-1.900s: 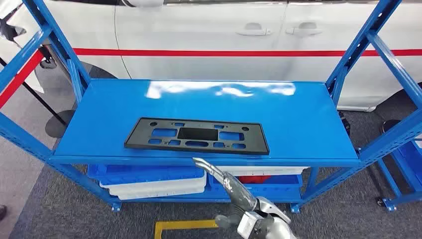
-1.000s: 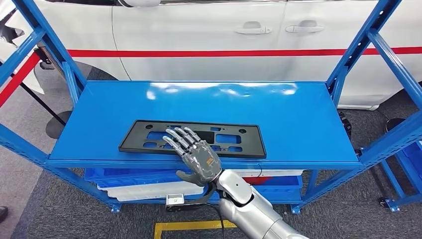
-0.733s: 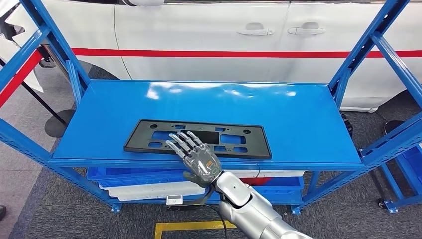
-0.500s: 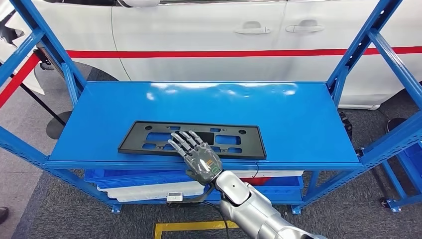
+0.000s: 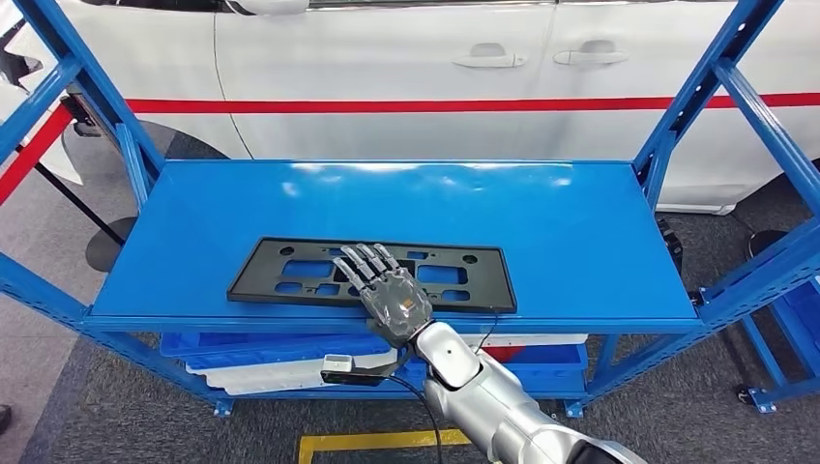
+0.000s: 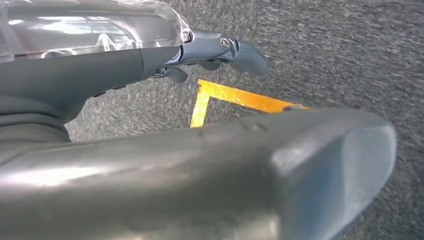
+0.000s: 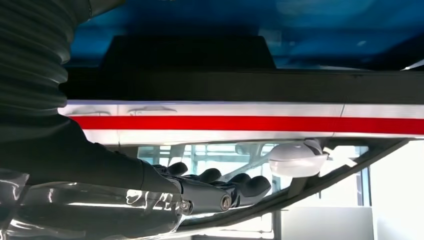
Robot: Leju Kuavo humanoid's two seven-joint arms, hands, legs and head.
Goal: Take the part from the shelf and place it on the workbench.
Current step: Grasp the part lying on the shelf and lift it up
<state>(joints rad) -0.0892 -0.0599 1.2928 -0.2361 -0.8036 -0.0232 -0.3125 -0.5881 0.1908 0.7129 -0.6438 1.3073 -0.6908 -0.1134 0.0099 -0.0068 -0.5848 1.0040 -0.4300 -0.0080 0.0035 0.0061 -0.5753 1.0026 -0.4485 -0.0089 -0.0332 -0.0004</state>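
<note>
Right hand (image 5: pixel 391 293) is out flat over the black licence-plate bracket (image 5: pixel 290 274), fingers (image 5: pixel 360 263) spread and extended across its middle, palm down, gripping nothing. The bracket lies flat near the front edge of the blue shelf (image 5: pixel 580 242), with a white car (image 5: pixel 406 68) behind. Left hand (image 6: pixel 220 50) hangs over grey carpet, fingers extended, holding nothing.

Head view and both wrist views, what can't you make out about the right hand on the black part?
- Whether the right hand grips the black part or merely rests on it: head view, the hand's back hides its palm and thumb.
- The stretch of the part under the fingers: head view.
- Right wrist view: turned and looking along the fingers, no contact shown.
- Left hand: left wrist view, blurred, a thick grey thumb blocks much.
</note>
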